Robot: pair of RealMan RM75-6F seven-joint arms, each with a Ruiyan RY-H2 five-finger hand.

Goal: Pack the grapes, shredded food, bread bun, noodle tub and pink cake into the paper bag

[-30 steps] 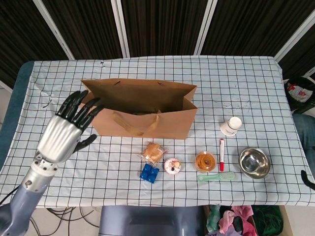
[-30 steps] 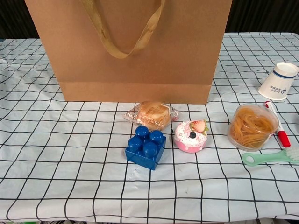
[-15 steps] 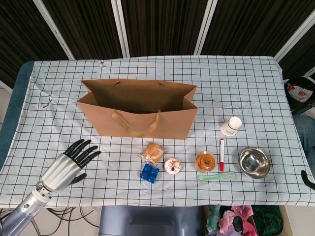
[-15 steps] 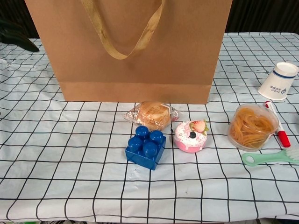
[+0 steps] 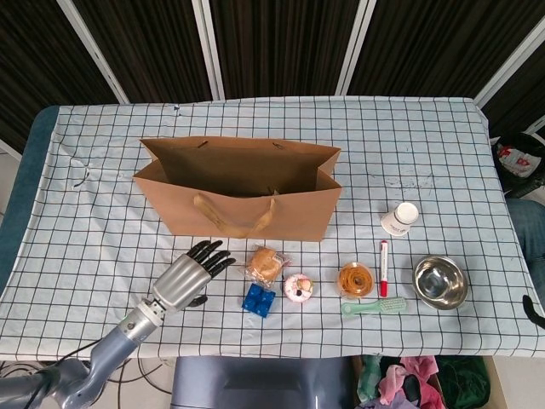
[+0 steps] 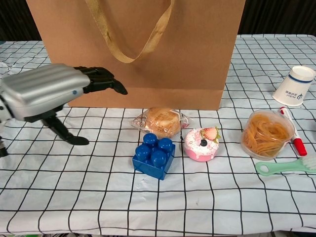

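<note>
The left hand (image 5: 189,276) hovers empty over the table, fingers spread and pointing toward the wrapped bread bun (image 5: 265,264), which lies just beyond its fingertips. The pink cake (image 5: 298,288) and noodle tub (image 5: 355,279) sit further off on that same side. The paper bag (image 5: 243,192) stands behind; its contents are hard to make out. Only a dark sliver shows at the right edge, so the right hand's state cannot be told.

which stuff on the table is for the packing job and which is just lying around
For the job: brown paper bag; wrapped bread bun; pink cake with strawberry; clear noodle tub.

Lying about: blue building block; white paper cup; red marker; green brush; steel bowl.
</note>
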